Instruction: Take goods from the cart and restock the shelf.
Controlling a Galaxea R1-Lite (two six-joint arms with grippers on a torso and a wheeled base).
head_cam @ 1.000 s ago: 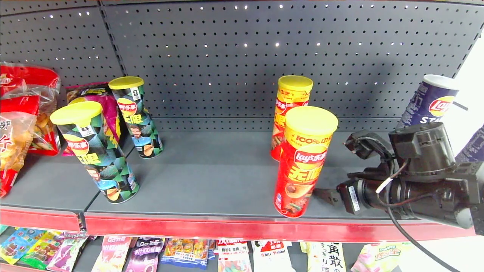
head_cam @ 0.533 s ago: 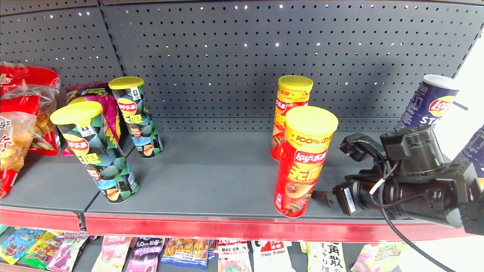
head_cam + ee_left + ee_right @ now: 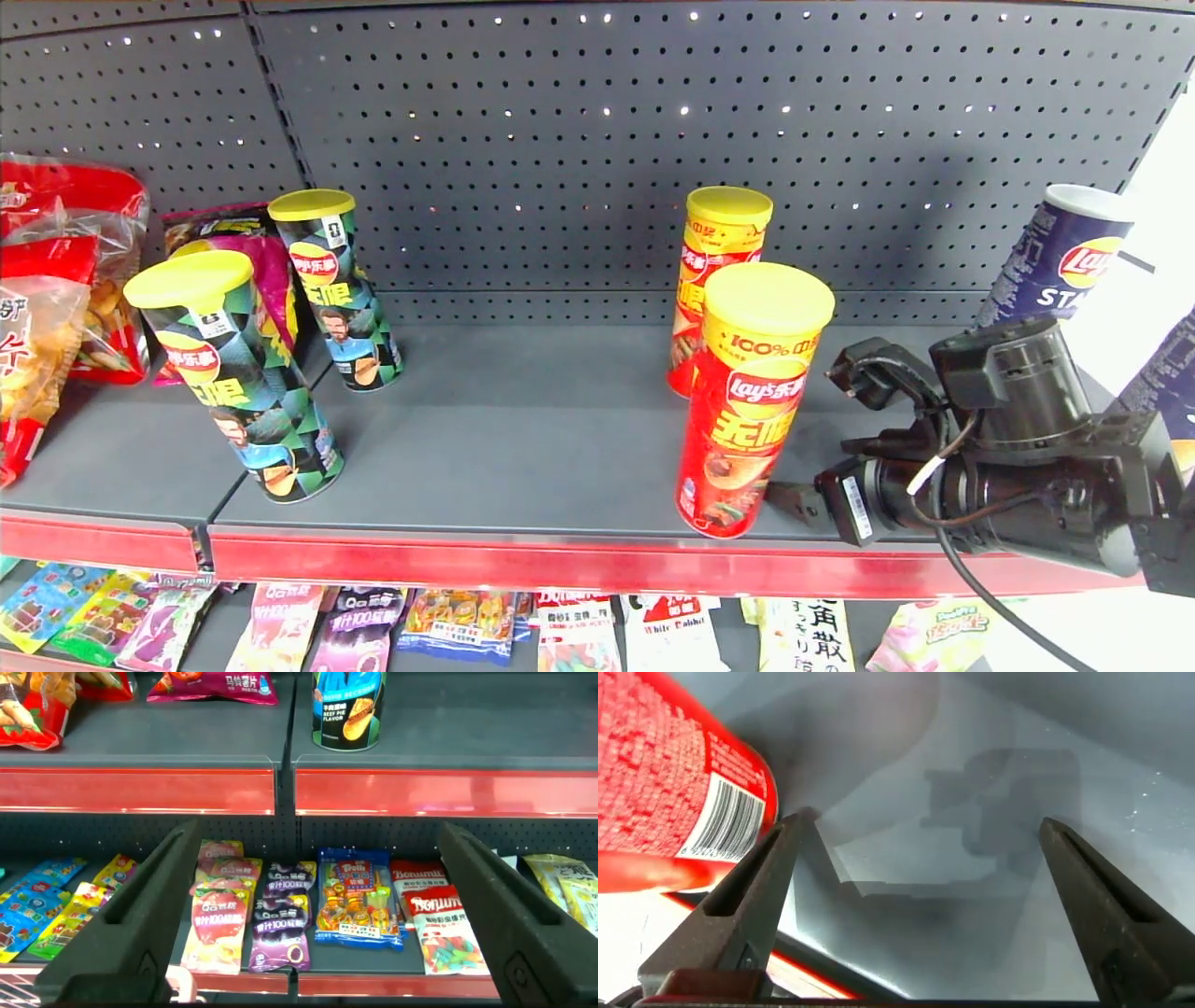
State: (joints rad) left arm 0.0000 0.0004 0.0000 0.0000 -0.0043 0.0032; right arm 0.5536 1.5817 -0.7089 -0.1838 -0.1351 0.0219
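Two red chip cans with yellow lids stand on the grey shelf (image 3: 523, 439), one at the front (image 3: 756, 401) and one behind it (image 3: 719, 271). My right gripper (image 3: 794, 499) lies low on the shelf just right of the front can's base. In the right wrist view it (image 3: 924, 821) is open with nothing between its fingers, and the red can (image 3: 673, 775) sits just outside one fingertip. My left gripper (image 3: 318, 831) is open, held in front of the lower shelf of snack bags (image 3: 360, 901).
Two green-patterned cans (image 3: 238, 373) (image 3: 336, 285) stand at the shelf's left, with snack bags (image 3: 56, 280) beyond them. A blue can (image 3: 1060, 252) stands at the far right. The shelf has a red front lip (image 3: 560, 560) and a perforated back wall. Free shelf floor lies between the can groups.
My right arm has shifted slightly left and down, bringing its gripper a little closer to the front red can's base. The cans have not moved.
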